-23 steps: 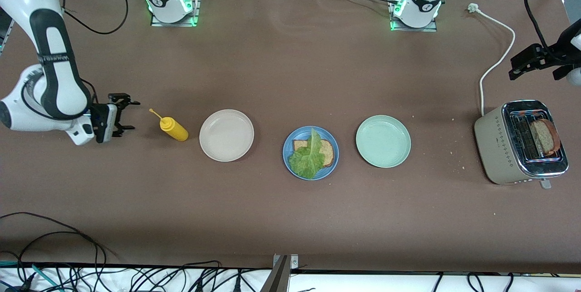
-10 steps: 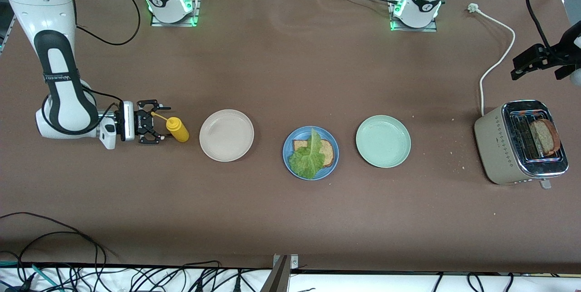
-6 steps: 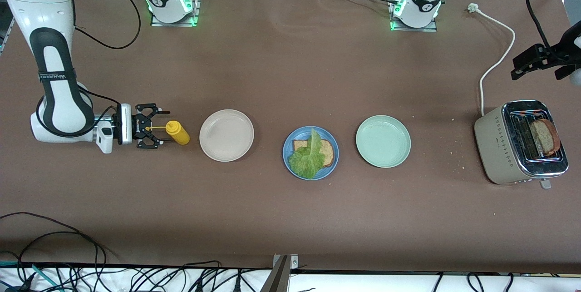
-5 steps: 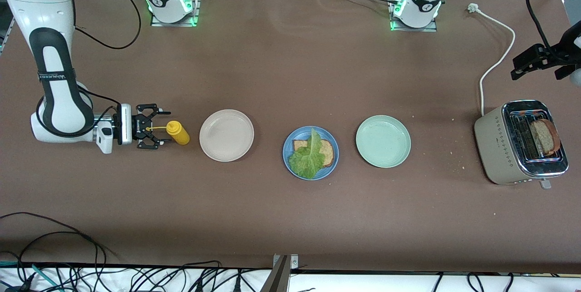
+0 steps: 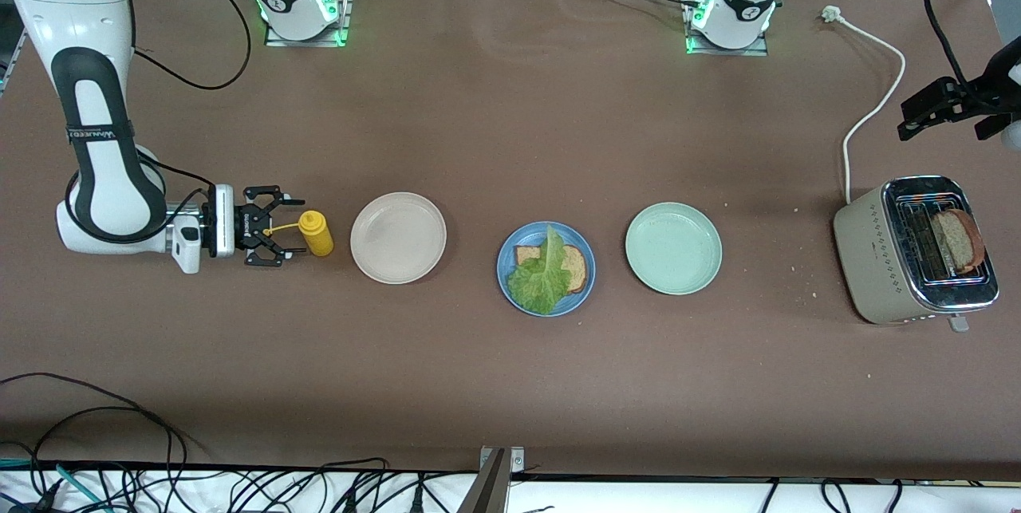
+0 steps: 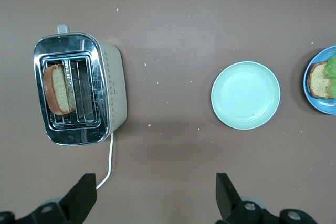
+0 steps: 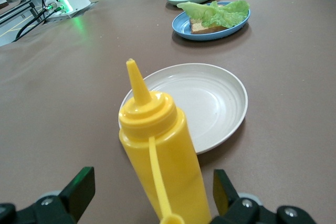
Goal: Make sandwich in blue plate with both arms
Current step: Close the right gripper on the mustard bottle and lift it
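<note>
Two grippers stand spread. The right gripper (image 5: 281,228) brackets a yellow squeeze bottle (image 5: 316,232) without clasping it; past a beige plate (image 5: 398,238) sits the blue plate (image 5: 545,268), well apart, bearing bread (image 5: 576,266) and lettuce (image 5: 541,278). The left gripper (image 6: 156,199) waits above table near the toaster (image 5: 917,248).

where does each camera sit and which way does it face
Front: high across the table, facing both bases; right tool open by the mustard bottle.
Left wrist: looks straight down on the toaster; left tool open.
Right wrist: low, slanting down, bottle up close.
Shared by all: blue plate, pale green plate.
</note>
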